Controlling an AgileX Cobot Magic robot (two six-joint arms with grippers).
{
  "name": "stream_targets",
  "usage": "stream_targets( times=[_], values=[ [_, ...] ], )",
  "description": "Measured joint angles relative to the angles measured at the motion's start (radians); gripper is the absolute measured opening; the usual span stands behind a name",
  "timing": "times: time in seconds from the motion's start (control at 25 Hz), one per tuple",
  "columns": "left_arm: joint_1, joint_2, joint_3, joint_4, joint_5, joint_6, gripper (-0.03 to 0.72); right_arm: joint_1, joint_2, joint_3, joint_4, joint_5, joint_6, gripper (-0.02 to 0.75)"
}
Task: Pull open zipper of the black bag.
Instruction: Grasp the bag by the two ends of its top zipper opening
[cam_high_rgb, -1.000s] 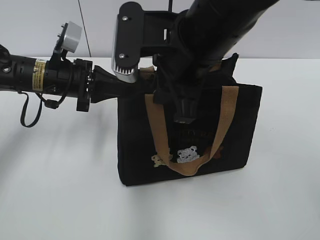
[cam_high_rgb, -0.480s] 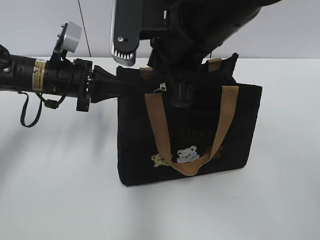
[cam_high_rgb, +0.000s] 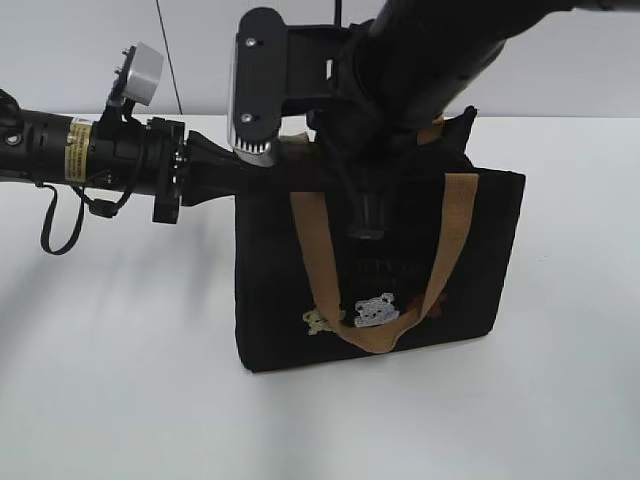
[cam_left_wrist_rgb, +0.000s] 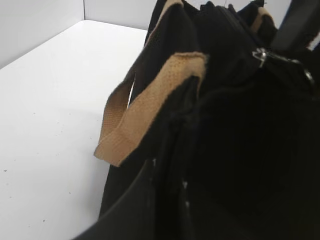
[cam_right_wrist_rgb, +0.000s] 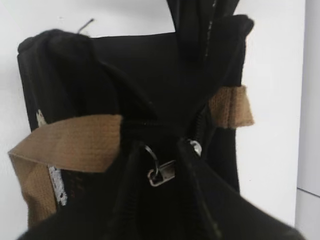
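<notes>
The bag (cam_high_rgb: 270, 300) stands upright on the desk (cam_high_rgb: 120, 400), boxy and black, its tan handle looping down the front over a white bear patch. Along its top runs the zipper (cam_right_wrist_rgb: 161, 172), whose silver pull tab and ring lie between bunched fabric folds.

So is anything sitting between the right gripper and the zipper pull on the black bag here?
Nothing visible does. In the right wrist view the silver pull tab sits directly between the right gripper's fingers, on the zipper atop the black bag. The tan handles lie off to both sides.
</notes>
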Motion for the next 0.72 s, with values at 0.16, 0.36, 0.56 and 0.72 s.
stream_targets(
  times=[0.16, 0.36, 0.56, 0.72],
  values=[
    [0.000, 0.000, 0.000, 0.000, 0.000, 0.000, 0.027, 0.000, -0.001, 0.000, 0.002, 0.037, 0.018, 0.198],
    [0.000, 0.000, 0.000, 0.000, -0.001, 0.000, 0.027, 0.000, -0.005, 0.000, 0.048, 0.052, 0.024, 0.199],
    [0.000, 0.000, 0.000, 0.000, -0.002, 0.000, 0.027, 0.000, -0.004, 0.000, 0.067, 0.052, 0.000, 0.199],
    [0.000, 0.000, 0.000, 0.000, -0.002, 0.000, 0.027, 0.000, 0.006, 0.000, 0.074, 0.051, -0.008, 0.200]
  ],
)
